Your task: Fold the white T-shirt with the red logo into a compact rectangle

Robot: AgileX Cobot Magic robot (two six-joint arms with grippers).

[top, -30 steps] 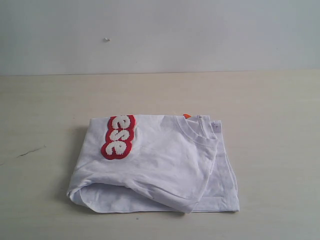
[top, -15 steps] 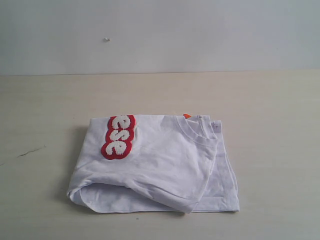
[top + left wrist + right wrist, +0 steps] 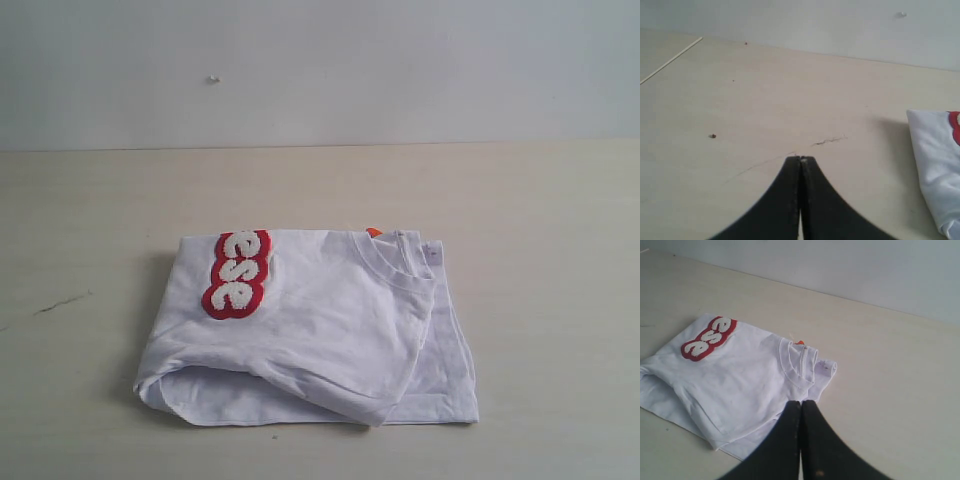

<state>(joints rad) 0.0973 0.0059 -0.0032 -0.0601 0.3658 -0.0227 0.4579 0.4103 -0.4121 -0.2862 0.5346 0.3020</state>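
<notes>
The white T-shirt (image 3: 320, 330) lies folded into a rough rectangle on the table, its ribbed collar (image 3: 392, 262) at the right. Part of the red logo (image 3: 237, 272) shows on top at the left, reading "ese". Neither gripper appears in the exterior view. In the left wrist view my left gripper (image 3: 800, 159) is shut and empty above bare table, with a corner of the T-shirt (image 3: 935, 165) off to one side. My right gripper (image 3: 801, 402) is shut and empty, raised above the T-shirt (image 3: 735, 385) near its collar (image 3: 797, 362); the red logo (image 3: 709, 338) lies farther off.
The pale wooden table (image 3: 540, 220) surrounds the shirt and meets a white wall (image 3: 320, 70) at the back. A thin dark crack (image 3: 829, 141) and a small dark speck (image 3: 713, 135) mark the tabletop near the left gripper.
</notes>
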